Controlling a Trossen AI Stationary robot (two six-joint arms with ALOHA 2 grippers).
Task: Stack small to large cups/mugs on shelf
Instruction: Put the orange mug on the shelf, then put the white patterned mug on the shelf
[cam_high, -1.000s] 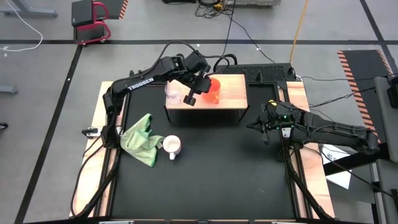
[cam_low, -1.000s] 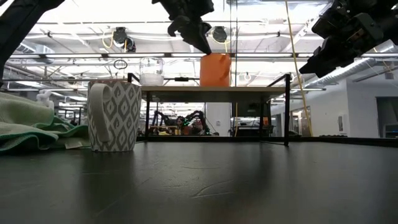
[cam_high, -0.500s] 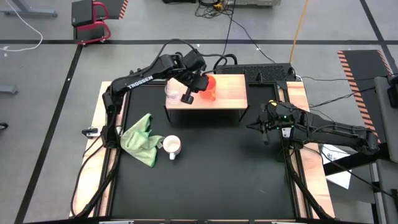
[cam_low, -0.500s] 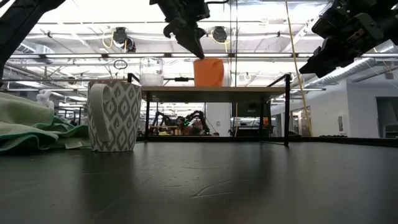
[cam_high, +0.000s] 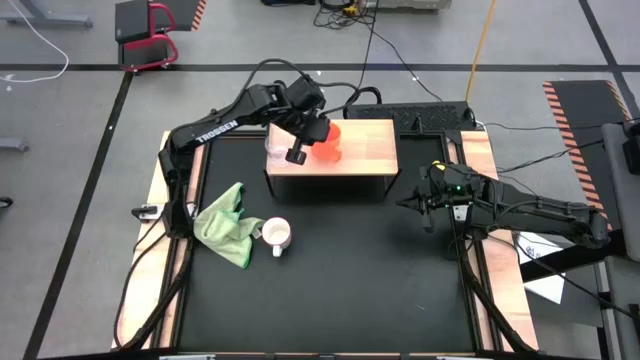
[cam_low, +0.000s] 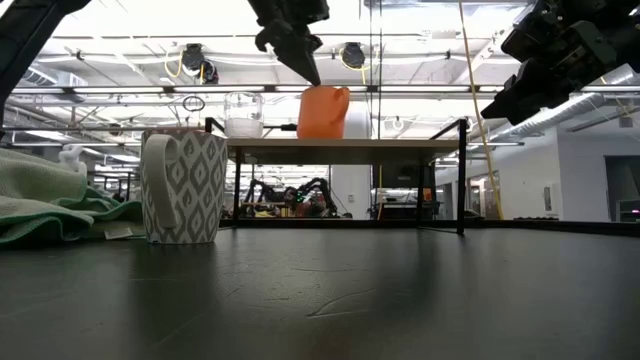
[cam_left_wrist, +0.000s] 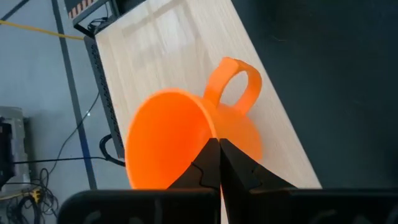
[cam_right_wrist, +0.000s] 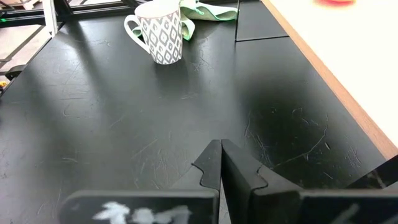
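On the shelf (cam_high: 365, 150), closed left tool (cam_high: 297, 153) touches tilted orange mug (cam_high: 331, 142); right tool (cam_high: 407, 203) closed, empty.

mug (cam_high: 331, 142): orange | mug (cam_low: 184, 186): white, grey leaf pattern | cup (cam_low: 243, 114): clear glass | cloth (cam_high: 228, 225): green | shelf (cam_high: 370, 145): light wood top, black legs | bench (cam_high: 330, 270): black, light wood side strips

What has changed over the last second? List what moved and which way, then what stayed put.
The left gripper, shut on the rim of the orange mug, has slid the mug along the shelf toward the glass cup; the mug now leans. The white mug, green cloth and glass cup have not moved, and the right gripper remains shut above the table's right side.
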